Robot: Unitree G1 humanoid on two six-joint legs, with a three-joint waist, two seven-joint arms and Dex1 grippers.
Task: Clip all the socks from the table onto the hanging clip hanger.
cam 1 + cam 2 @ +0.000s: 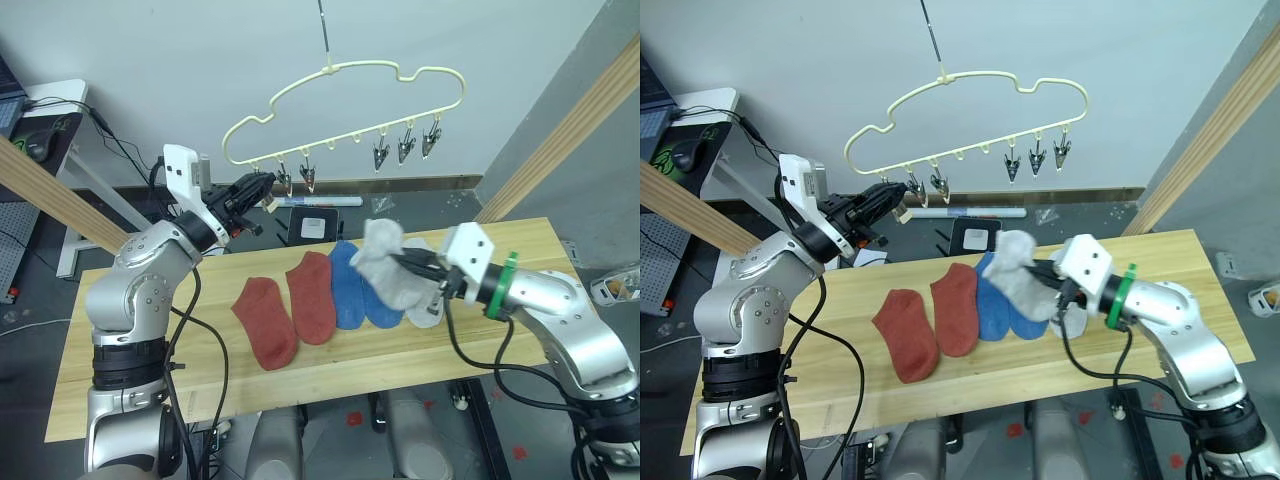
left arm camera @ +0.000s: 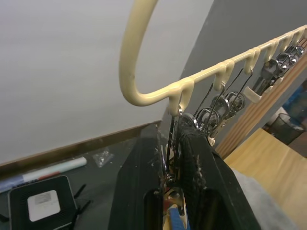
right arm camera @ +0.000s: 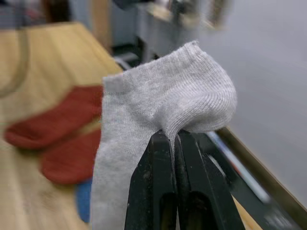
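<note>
No sock hangs on the clip hanger (image 1: 345, 110) yet. The right end effector (image 1: 412, 268) is clamped on a grey sock (image 1: 388, 268), lifted above the counter (image 1: 330, 375). The left end effector (image 1: 258, 187) pinches the hanger's end clip (image 2: 175, 139). Two red socks (image 1: 290, 310), two blue socks (image 1: 355, 290) and another grey sock (image 1: 428, 310) remain on the counter.

Two rust-red socks (image 1: 285, 308), two blue socks (image 1: 356, 290) and a grey sock (image 1: 428, 300) lie on the table (image 1: 330, 375); another grey sock (image 1: 385, 262) is lifted.

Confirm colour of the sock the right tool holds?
Light grey sock; right wrist view shows it best.
</note>
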